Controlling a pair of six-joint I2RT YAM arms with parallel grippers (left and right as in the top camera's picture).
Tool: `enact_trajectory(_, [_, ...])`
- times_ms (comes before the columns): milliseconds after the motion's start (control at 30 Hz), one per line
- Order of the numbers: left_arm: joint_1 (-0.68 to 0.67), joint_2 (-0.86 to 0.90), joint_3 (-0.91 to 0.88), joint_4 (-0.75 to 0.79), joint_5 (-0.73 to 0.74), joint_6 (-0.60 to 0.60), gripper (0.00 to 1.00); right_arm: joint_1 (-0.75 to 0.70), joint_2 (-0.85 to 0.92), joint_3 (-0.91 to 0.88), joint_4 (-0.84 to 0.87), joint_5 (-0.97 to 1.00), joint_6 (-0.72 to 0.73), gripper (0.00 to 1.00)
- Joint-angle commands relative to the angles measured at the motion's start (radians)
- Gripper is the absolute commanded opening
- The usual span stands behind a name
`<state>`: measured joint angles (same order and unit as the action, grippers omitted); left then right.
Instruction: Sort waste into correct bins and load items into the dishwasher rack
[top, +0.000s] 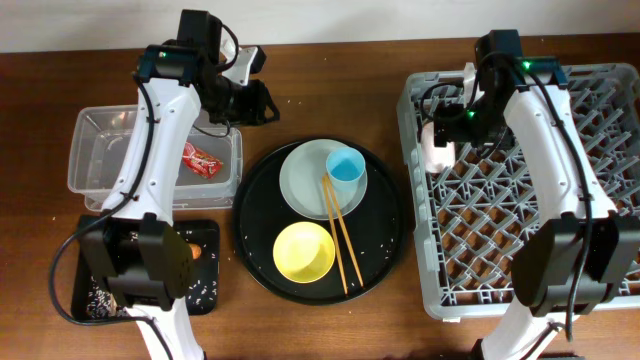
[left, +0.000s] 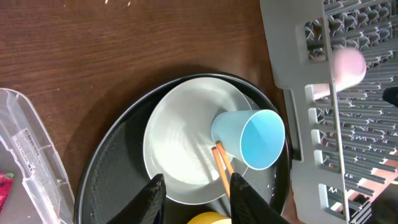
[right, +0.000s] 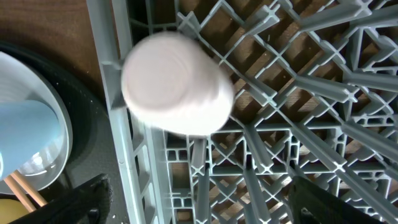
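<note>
R fingers (right: 84, 202) spread wide, empty, above pink cup (right: 176, 84), bottom-up in dishwasher rack (right: 298, 93) by the wall nearest round black tray (left: 106, 168). L fingers (left: 154, 198) apart, empty, above table, behind and left of blue cup (left: 252, 137) on plate (left: 180, 149) w/ chopsticks (left: 221, 163).

Brown table (top: 330, 70) carries clear tub (top: 88, 150), small black tray (top: 207, 245), round tray (top: 254, 250), rack (top: 470, 250).

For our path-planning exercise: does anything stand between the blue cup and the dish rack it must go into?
Yes. The rack has a side wall that rises between the blue cup on the plate and the rack floor. The pink cup sits just inside that wall, by the right gripper.
</note>
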<state>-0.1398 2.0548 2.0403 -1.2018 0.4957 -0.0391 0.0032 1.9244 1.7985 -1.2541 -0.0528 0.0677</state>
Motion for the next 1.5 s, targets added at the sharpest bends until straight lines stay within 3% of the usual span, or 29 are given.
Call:
enact_trajectory(0, [-0.020,-0.021,0.008,0.030,-0.006,-0.003,0.34,0.002,-0.005,0.022,-0.008,-0.006,0.001,0.91])
enact_trajectory(100, [-0.089,-0.019,0.007,0.085,-0.015,-0.003,0.34,0.001,-0.005,0.125,-0.082,-0.006,0.001,0.91])
enact_trajectory(167, [-0.158,-0.011,0.006,0.118,-0.119,-0.018,0.43,0.001,-0.005,0.224,-0.163,-0.006,0.001,0.91])
enact_trajectory(367, [-0.320,0.069,0.006,0.102,-0.385,-0.106,0.45,0.001,-0.005,0.286,-0.272,-0.006,0.001,0.93])
enact_trajectory(700, [-0.336,0.230,0.006,0.081,-0.308,-0.106,0.44,0.002,-0.005,0.286,-0.272,-0.006,0.001,0.93])
enact_trajectory(767, [-0.339,0.248,0.006,0.081,-0.308,-0.106,0.39,0.001,-0.005,0.286,-0.272,-0.006,0.001,0.93])
enact_trajectory(1033, [-0.339,0.253,0.020,0.090,-0.309,-0.106,0.01,0.001,-0.005,0.286,-0.275,-0.006,0.001,0.94])
enact_trajectory(1167, [-0.313,0.246,0.090,0.075,-0.308,-0.106,0.00,0.001,-0.005,0.286,-0.277,-0.006,0.001,0.95])
enact_trajectory(1233, [-0.284,0.240,0.176,0.055,-0.217,-0.102,0.00,0.001,-0.005,0.286,-0.276,-0.062,0.000,0.96])
enact_trajectory(1300, [-0.233,0.238,0.250,0.027,-0.037,-0.085,0.00,0.001,-0.005,0.286,-0.275,-0.136,-0.019,0.97])
enact_trajectory(1333, [-0.188,0.238,0.288,0.010,0.177,-0.057,0.00,0.001,-0.005,0.286,-0.275,-0.233,-0.084,0.99])
enact_trajectory(1400, [-0.087,0.240,0.296,0.007,0.746,0.038,0.00,0.001,-0.005,0.286,-0.277,-0.588,-0.299,0.98])
enact_trajectory(1467, [-0.041,0.240,0.296,0.007,0.912,0.086,0.00,0.001,-0.005,0.286,-0.276,-0.809,-0.409,0.98])
